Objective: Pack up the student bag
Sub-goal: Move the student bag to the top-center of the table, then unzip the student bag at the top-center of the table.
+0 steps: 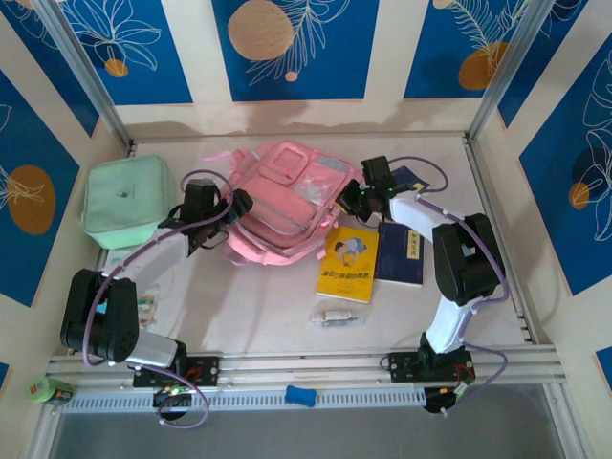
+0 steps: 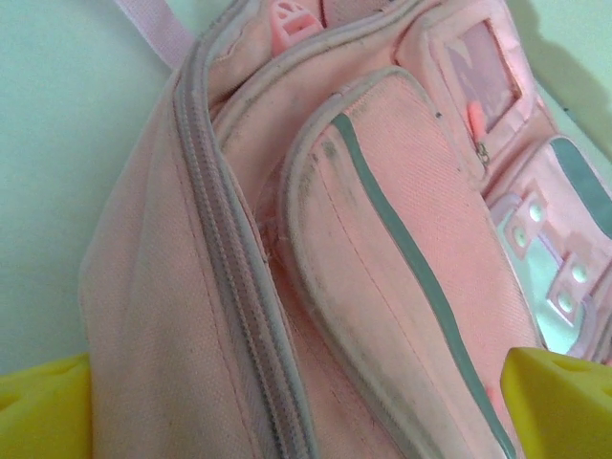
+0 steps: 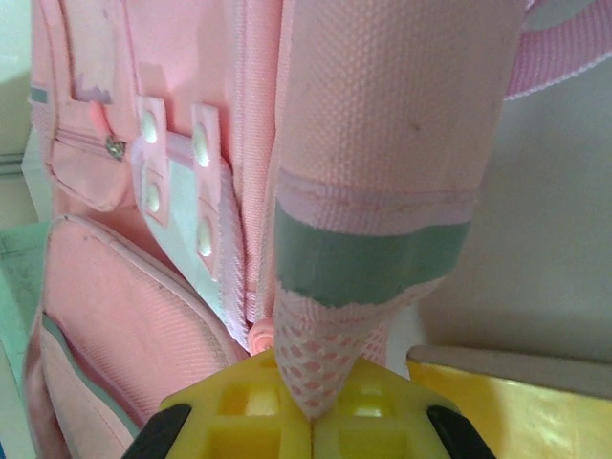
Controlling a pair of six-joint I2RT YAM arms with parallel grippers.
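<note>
Right wrist view showed the right gripper [image 3: 311, 419] pinching the mesh corner [image 3: 308, 368] of a soft pink woven backpack [image 3: 124, 316]. Left gripper [image 2: 301, 402] gaped wide.

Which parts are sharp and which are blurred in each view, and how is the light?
Top external: even soft light, weak shadows on the table, bag sharp. Left wrist: bag weave sharp, yellow fingers at the bottom corners blurred. Right wrist: bright, mesh pocket and weave crisp.

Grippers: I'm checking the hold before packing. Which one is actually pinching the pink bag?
The right gripper: it is shut on the mesh side pocket of the bag. The left gripper stands wide open at the bag's other side, holding nothing.
</note>
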